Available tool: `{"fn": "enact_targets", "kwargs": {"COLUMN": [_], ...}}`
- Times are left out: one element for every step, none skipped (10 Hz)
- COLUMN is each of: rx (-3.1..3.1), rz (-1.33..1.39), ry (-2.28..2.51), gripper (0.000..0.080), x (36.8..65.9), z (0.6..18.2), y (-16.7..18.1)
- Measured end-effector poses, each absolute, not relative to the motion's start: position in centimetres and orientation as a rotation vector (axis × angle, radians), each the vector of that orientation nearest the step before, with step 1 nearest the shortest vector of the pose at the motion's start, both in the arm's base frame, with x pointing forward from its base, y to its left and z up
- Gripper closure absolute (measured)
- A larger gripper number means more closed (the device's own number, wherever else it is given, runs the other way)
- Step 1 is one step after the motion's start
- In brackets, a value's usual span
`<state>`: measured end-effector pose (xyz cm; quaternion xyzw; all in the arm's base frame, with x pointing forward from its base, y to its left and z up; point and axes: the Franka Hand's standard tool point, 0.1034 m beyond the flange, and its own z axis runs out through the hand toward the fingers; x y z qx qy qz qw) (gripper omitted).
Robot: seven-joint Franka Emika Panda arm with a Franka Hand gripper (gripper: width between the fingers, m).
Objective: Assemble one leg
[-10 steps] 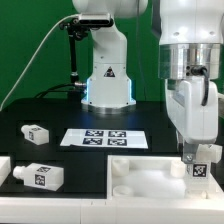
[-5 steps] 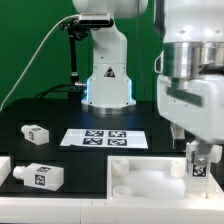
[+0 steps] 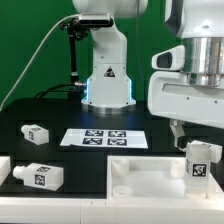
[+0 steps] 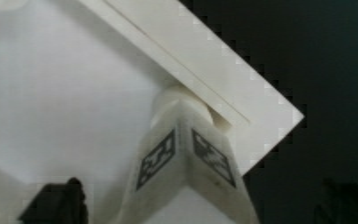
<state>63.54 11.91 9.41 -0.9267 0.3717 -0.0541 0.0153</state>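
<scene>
One leg (image 3: 203, 160) stands upright at a corner of the white tabletop (image 3: 150, 175), at the exterior view's right, its tag facing the camera. The gripper (image 4: 202, 203) hangs above it with its jaws spread wide. In the wrist view the dark fingertips (image 4: 60, 200) sit well to either side of the leg, seemingly not touching it, though one is dim. On the black table (image 3: 160, 125) lie a second leg (image 3: 37, 132) and a third leg (image 3: 41, 177), near the marker board (image 3: 105, 138).

white leg (image 3: 204, 152), black-and-white tag (image 3: 198, 168)
</scene>
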Motion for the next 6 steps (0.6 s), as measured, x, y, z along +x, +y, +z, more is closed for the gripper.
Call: {"fn": "enact_targets", "kwargs": {"rx": [-2.987,-3.092,-3.154,-3.152,-3.173,-3.179], "rz": [-0.175,-0.155,-0.117,-0.132,-0.132,-0.131], "ry": [0.908,0.587,0.341,0.340,0.235,0.187], "gripper": [0.0150,0.0150,0.0150,0.0150,0.0150,0.0150], "x": [63.6,63.5,63.5,63.7,63.7,63.7], "z": [9.4,9.2,8.9,9.0,9.0,9.0], "y": [11.6,11.2,10.8,10.8,10.6,10.5]}}
